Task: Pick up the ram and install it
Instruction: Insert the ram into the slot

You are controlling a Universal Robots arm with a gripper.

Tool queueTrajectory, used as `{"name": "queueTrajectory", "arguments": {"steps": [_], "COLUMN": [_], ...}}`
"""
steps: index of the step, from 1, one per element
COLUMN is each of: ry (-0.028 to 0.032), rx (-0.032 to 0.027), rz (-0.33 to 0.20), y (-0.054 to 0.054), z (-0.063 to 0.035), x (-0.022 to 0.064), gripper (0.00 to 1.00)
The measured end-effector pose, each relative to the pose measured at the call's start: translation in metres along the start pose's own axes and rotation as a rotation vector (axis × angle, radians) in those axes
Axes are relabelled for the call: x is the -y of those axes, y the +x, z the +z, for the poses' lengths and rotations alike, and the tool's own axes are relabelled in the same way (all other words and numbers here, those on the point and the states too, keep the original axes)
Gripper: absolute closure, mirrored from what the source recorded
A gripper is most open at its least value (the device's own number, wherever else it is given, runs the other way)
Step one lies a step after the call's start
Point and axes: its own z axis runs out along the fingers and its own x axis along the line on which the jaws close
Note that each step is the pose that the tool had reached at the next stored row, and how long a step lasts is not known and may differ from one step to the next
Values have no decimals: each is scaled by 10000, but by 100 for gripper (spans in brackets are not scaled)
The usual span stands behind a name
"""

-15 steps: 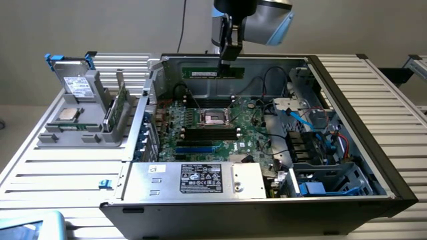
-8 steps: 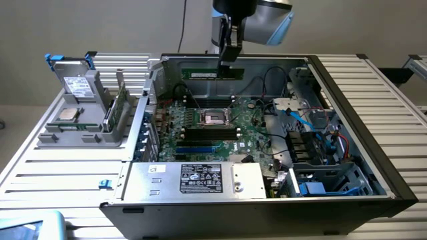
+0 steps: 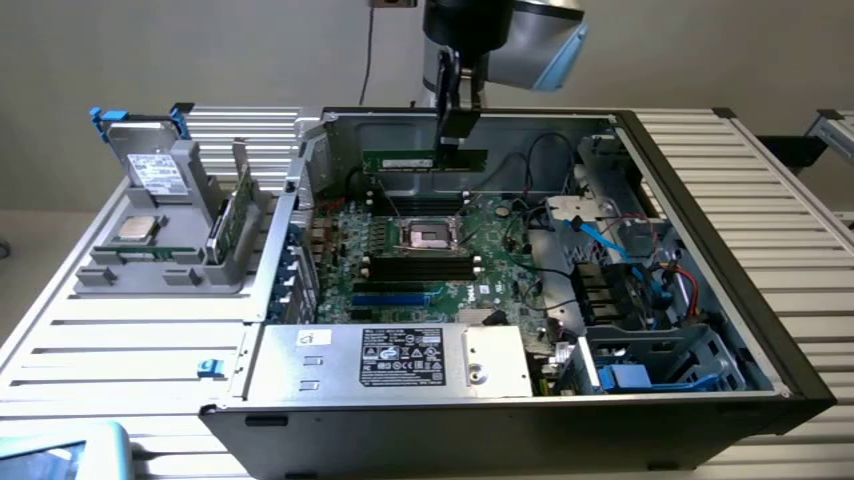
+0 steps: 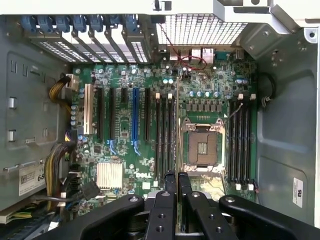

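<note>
Hand (image 3: 458, 140) is shut on the ram (image 3: 407, 160), pinching its top edge toward the stick's end on the exterior view's right. Ram hangs level in the air, long edge down, inside the open PC case (image 3: 694, 200), over the motherboard (image 3: 400, 265) and CPU socket (image 3: 430, 235). Case lies on the slatted tabletop (image 3: 120, 340).

Part of ram (image 3: 400, 160) behind the jaws; power-supply label (image 3: 403, 357) illegible.
</note>
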Motion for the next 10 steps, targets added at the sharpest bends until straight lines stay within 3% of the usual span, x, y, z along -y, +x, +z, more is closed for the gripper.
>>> {"name": "queueTrajectory", "arguments": {"steps": [10], "ry": [0], "rx": [-1], "rz": [-3], "y": [-4], "z": [181], "x": [16], "gripper": [86]}}
